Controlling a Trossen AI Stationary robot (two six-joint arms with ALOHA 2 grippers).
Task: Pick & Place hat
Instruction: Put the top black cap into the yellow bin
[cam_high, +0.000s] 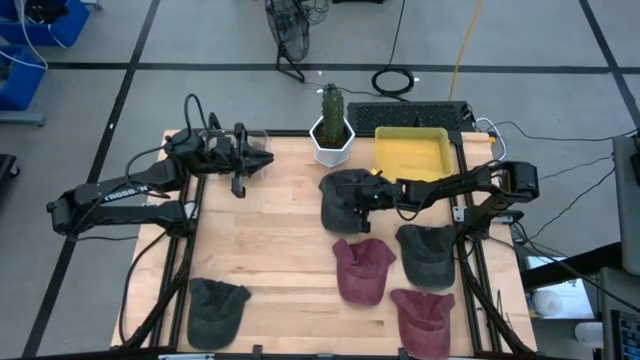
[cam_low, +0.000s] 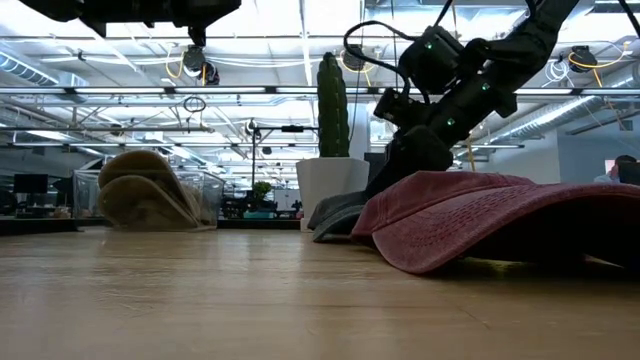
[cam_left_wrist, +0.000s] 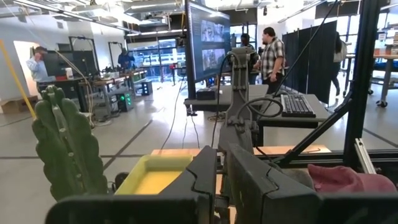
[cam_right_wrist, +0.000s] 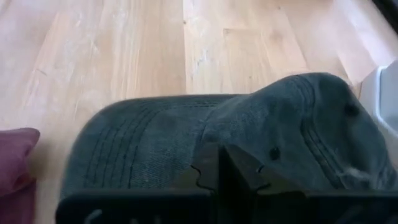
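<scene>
A dark grey hat (cam_high: 343, 200) lies on the wooden table in front of the white cactus pot (cam_high: 332, 143). Its brim (cam_right_wrist: 124, 143) and crown (cam_right_wrist: 311, 118) fill the right wrist view. My right gripper (cam_high: 374, 196) reaches in from the table's right side and is shut on this hat. In the low view it (cam_low: 415, 150) stands over the hat (cam_low: 335, 215). My left gripper (cam_high: 262, 160) waits raised at the far left, slightly open and empty, seen also in its wrist view (cam_left_wrist: 222, 177). My right gripper pinches the crown cloth (cam_right_wrist: 249, 140) of the dark grey hat between its two shut fingers, close to where the crown meets the brim. The fingers slant down from the table's right side. The hat rests on the table, its cloth humped up at the fingers.
A yellow tray (cam_high: 412, 152) sits at the far right beside the cactus (cam_high: 331, 103). Near the front lie two maroon hats (cam_high: 360, 268) (cam_high: 425, 315), a grey hat (cam_high: 428, 250) and a dark hat (cam_high: 215, 305). Bare wood lies at the table's middle left (cam_high: 260, 240).
</scene>
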